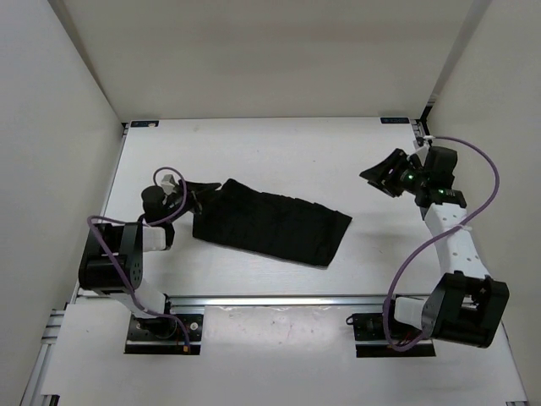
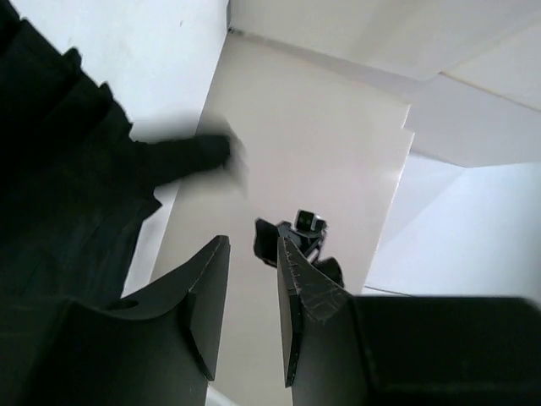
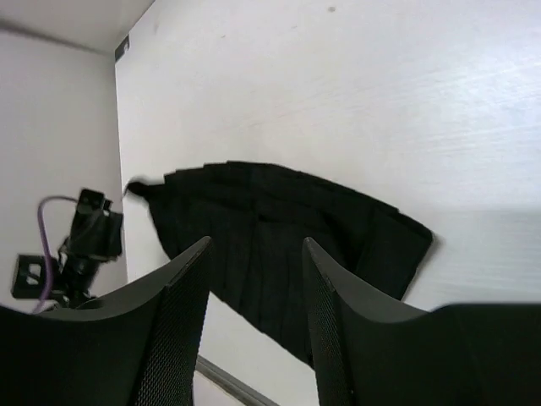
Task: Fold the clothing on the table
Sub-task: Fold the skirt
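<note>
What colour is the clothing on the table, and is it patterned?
The clothing is plain black with pleats, no print; best seen in the right wrist view.

Bright, even, diffuse light. White table [image 1: 279, 144] nearly blown out beyond the clothing [image 1: 270, 222], which reads flat black (pleats barely visible). Thin soft shadow along the clothing's near edge. Left wrist view: the clothing's right tip smeared by blur. Right wrist view: grey shadow band right of the clothing.
</note>
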Controlling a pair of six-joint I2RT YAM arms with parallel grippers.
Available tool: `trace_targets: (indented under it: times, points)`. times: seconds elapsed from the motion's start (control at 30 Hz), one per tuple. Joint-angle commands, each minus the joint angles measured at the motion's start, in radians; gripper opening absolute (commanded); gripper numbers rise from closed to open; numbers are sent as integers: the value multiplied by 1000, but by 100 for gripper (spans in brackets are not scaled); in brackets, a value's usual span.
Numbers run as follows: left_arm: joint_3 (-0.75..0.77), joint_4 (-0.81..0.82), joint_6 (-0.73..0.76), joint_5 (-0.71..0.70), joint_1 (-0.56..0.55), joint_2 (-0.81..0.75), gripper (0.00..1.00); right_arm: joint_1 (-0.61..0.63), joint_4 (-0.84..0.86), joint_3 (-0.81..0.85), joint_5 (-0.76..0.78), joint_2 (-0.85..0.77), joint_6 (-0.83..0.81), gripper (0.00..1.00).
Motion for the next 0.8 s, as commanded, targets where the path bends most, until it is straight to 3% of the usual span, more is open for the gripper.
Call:
trace_targets:
  times: [0.0, 0.07, 0.23, 0.3, 0.37, 0.43, 0.53, 0.6, 0.77]
  points:
    - [-22, -34, 67, 14, 57, -94, 40, 88, -154, 52, 48, -27, -104, 51]
    - [-34, -147, 144, 26, 66, -123, 38, 131, -187, 33, 72, -28, -109, 51]
    - [-81, -180, 199, -9, 63, -120, 37, 181, -182, 34, 54, -31, -120, 51]
    - [-32, -243, 279, -11, 58, -112, 31, 211, -237, 67, 84, -4, -152, 51]
    - [57, -425, 434, -26, 60, -105, 29, 234, -320, 109, 109, 54, -179, 51]
    - [207, -762, 695, -81, 72, -108, 27, 244, -412, 138, 144, 79, -212, 51]
    - [351, -1046, 924, -237, 64, -109, 26, 264, -420, 118, 160, 73, -210, 51]
    - [398, -1096, 988, -283, 60, -94, 32, 267, -388, 88, 126, 36, -192, 52]
    - [413, -1097, 1061, -241, 57, -55, 33, 293, -329, 66, 49, 87, -155, 54]
